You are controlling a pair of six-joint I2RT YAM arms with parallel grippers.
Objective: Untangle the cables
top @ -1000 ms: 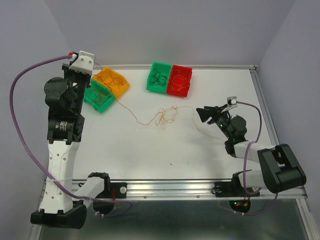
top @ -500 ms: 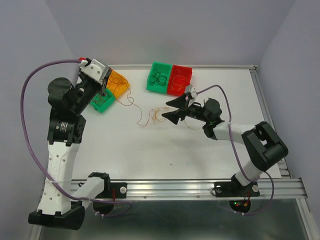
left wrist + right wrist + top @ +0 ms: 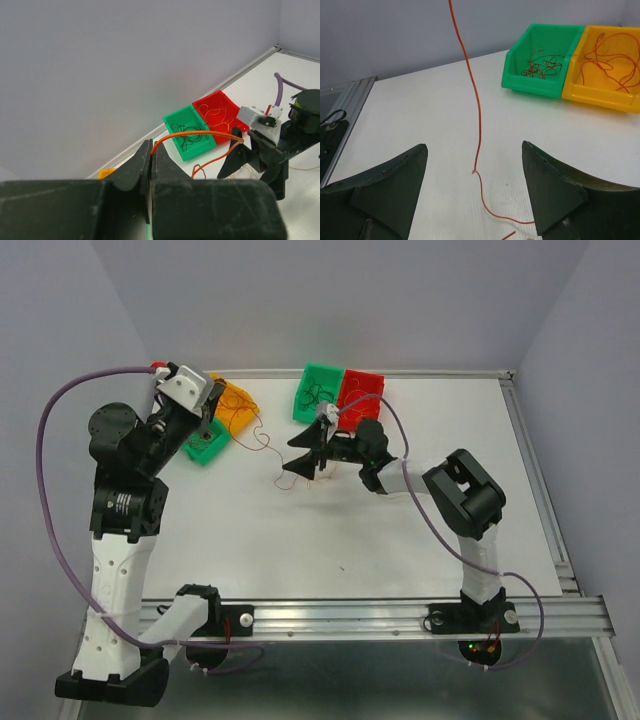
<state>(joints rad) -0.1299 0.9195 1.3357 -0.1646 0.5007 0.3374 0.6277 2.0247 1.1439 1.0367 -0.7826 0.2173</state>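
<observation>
- Left gripper raised over the far left of the table, above the orange-yellow bin and the left green bin touching it.
- Left jaws pinched together on an orange wire, the strand coming straight out of the closed tips.
- From that pinch, the orange wire arching up and across toward the right gripper, then dropping to the table.
- Right gripper stretched across to mid-table, just on the near side of the middle green bin and the red bin, which stand side by side and touching.
- Right jaws spread wide, with nothing clamped.
- In the right wrist view, the orange wire hanging down between the two spread fingers, touching neither, its lower end curling onto the white surface.
- More thin orange loops lying on the table just beside the right gripper, partly hidden under it; impossible to tell which strand crosses which.
- In the middle green bin, dark wires curled in a loose heap; in the red bin, orange-red loops.
- In the left green bin, a few reddish-brown wires; in the orange-yellow bin, orange strands in open curls.
- Lilac cable looping wide off the left arm, apart from the wires.
</observation>
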